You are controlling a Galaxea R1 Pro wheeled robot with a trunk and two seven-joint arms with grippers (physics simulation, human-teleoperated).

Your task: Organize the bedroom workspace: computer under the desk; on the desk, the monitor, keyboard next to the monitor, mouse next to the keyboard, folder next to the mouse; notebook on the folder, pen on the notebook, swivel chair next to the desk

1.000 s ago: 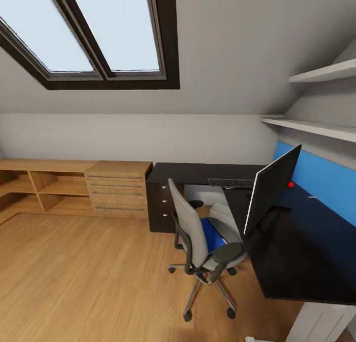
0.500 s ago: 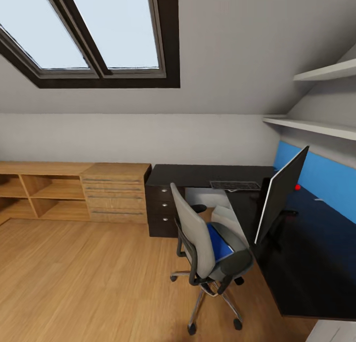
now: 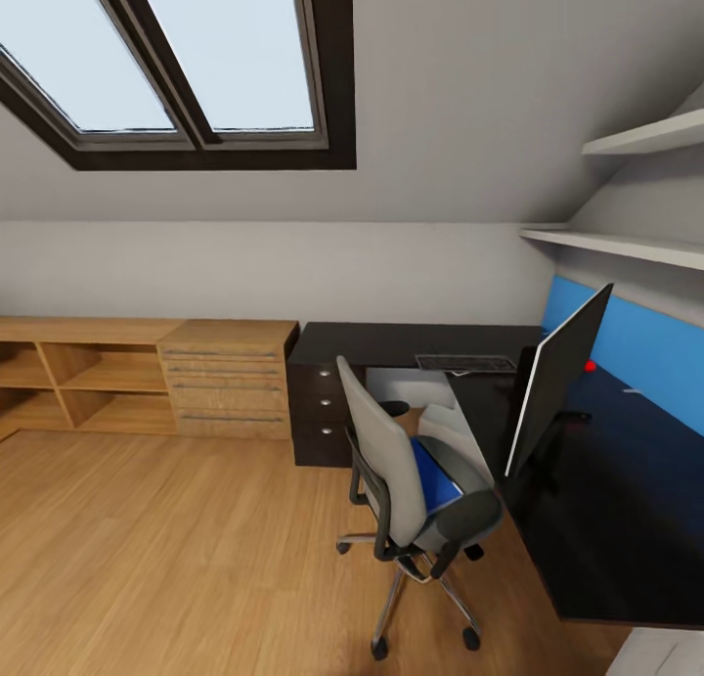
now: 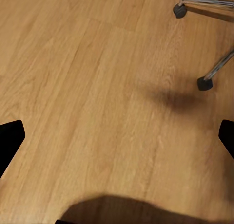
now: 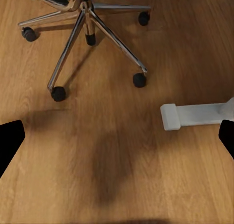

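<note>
We saw the blue folder (image 3: 437, 477) lying flat on the swivel chair (image 3: 411, 480) seat, at the middle right of the frame. It looked thin, light and bendy (best pinched at an edge). Both grippers' jaws were wide open, holding nothing.

Since a second ago, camera edged slightly forward, then nearly settled: swivel chair (image 3: 416, 485), monitor (image 3: 557, 378) and desk (image 3: 391, 341) drifted only in frame, unmoved themselves.
</note>
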